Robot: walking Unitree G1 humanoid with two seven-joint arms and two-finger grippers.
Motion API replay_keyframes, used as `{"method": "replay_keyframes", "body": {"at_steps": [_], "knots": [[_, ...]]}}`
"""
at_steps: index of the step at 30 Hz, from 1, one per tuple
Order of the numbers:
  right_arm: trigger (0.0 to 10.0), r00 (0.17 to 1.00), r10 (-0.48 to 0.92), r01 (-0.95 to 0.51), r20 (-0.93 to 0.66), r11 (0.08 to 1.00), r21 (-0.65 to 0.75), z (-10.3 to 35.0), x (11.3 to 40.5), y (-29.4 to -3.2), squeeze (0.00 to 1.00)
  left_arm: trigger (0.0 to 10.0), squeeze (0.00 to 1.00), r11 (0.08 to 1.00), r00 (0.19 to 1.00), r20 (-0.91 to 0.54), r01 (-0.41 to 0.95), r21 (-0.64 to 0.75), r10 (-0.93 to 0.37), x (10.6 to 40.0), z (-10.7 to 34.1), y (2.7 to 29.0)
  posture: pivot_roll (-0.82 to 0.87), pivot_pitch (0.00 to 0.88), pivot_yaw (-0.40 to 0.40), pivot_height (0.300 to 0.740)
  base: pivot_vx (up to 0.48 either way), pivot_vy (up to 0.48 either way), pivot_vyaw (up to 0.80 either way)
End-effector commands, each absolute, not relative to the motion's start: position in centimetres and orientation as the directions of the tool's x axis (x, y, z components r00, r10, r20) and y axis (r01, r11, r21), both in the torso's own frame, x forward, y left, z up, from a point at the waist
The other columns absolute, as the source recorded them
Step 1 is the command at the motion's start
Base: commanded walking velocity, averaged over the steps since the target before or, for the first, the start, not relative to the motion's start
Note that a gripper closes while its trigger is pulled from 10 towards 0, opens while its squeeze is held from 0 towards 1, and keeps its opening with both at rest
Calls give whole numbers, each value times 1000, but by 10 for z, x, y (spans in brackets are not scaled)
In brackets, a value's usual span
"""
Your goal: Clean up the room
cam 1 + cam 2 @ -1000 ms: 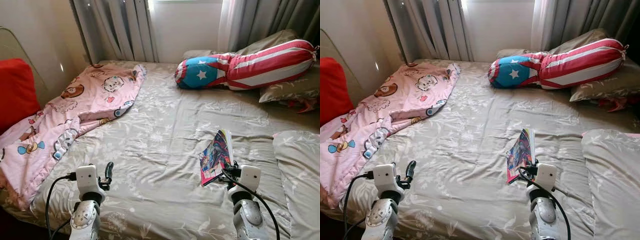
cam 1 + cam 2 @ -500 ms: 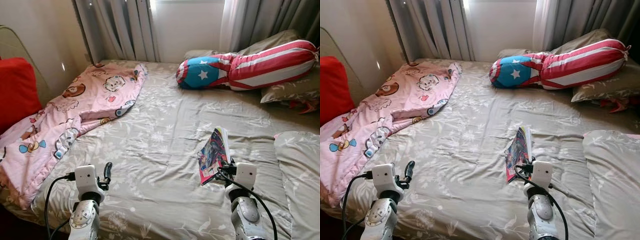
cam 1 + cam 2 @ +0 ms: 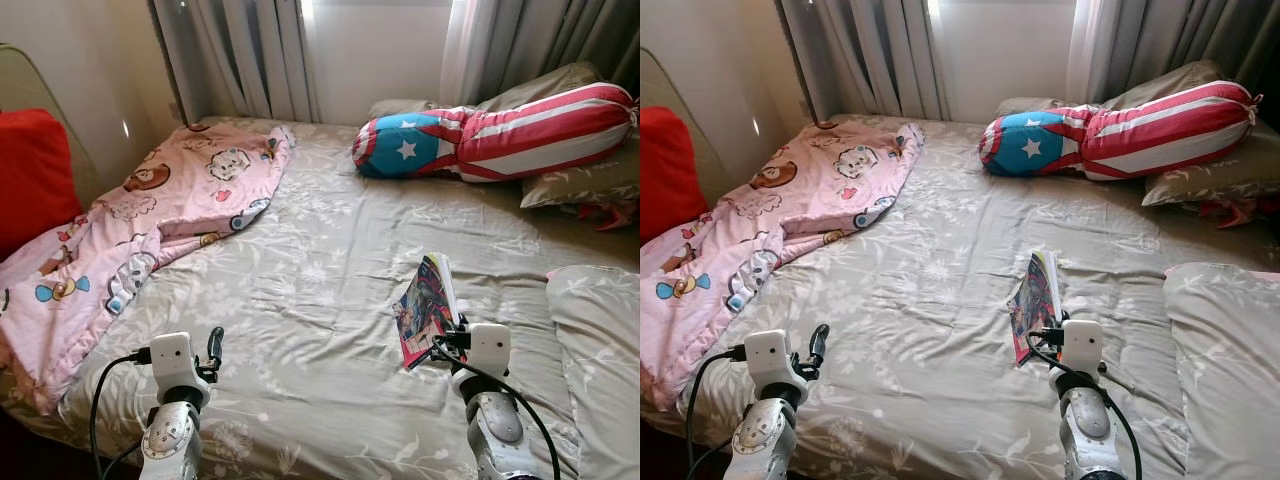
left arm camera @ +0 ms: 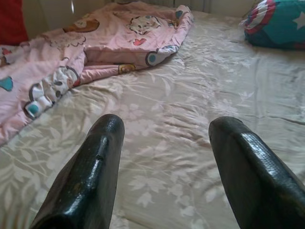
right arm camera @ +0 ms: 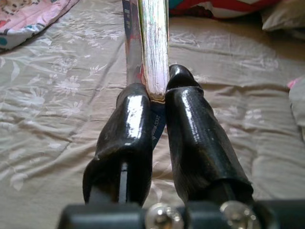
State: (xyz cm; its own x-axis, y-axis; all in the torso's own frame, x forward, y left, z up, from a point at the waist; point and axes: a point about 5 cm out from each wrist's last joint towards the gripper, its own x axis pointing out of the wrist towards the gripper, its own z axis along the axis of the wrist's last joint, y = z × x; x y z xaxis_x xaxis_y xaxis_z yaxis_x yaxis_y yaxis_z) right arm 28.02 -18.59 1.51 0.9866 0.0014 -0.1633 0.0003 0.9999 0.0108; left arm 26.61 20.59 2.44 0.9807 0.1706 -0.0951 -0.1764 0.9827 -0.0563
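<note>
Nearest, hovering over the bed's (image 3: 330,300) front edge toward its left corner: the left gripper (image 4: 164,157), black fingers (image 4: 90,176) spread wide and gripping nothing, beige floral sheet showing between them.

Toward the front edge on the right side, pinching the lower edge of a comic book (image 3: 428,308): the right gripper (image 5: 159,98), fingers (image 5: 190,133) pressed against the pages from both sides. Standing tilted on that edge rather than lying flat, thin and soft-covered, cover glossy with crowded red, blue and purple artwork, pale page block showing along the side facing the wrist camera, spine dark blue. Resting right of the bed's middle, lower corner near the sheet, though contact there cannot be told.

Lying at the right edge, just beside the book: a beige floral pillow (image 3: 600,340).

Spreading along the left edge up to the far left corner: a rumpled pink cartoon-print blanket (image 3: 140,230), with something red (image 3: 35,170) beyond it.

Lying along the far edge: a bolster (image 3: 500,130) with a star-on-blue end and red-and-white stripes, leaning on more beige pillows (image 3: 585,180) at the far right corner.

Hanging behind: grey curtains (image 3: 250,55).
</note>
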Motion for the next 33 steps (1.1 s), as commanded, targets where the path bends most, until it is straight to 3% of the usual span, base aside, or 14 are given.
{"method": "replay_keyframes", "body": {"at_steps": [1, 16, 24, 33], "knots": [[10000, 997, 28, -29, -75, 999, -14, 33, 292, -184, 0, 10000, 0, 978, 976, -106, -198, -70, 190, 263, 20, 206, -182, 0, -20, 710, 0, 0, 0], [10000, 996, 14, -15, -82, 1000, -5, 35, 294, -185, 0, 10000, 0, 979, 976, -109, -196, -62, 188, 261, 19, 205, -189, 0, -12, 710, 0, 0, 0], [10000, 995, 5, -5, -100, 1000, -4, 30, 290, -187, 0, 10000, 0, 982, 979, -105, -183, -58, 176, 262, 20, 204, -187, 1, -8, 665, 0, 0, 0], [10000, 997, 6, -5, -81, 1000, 5, 32, 290, -185, 0, 10000, 0, 981, 978, -105, -186, -58, 179, 262, 20, 204, -181, 0, -11, 660, 0, 0, 0]]}}
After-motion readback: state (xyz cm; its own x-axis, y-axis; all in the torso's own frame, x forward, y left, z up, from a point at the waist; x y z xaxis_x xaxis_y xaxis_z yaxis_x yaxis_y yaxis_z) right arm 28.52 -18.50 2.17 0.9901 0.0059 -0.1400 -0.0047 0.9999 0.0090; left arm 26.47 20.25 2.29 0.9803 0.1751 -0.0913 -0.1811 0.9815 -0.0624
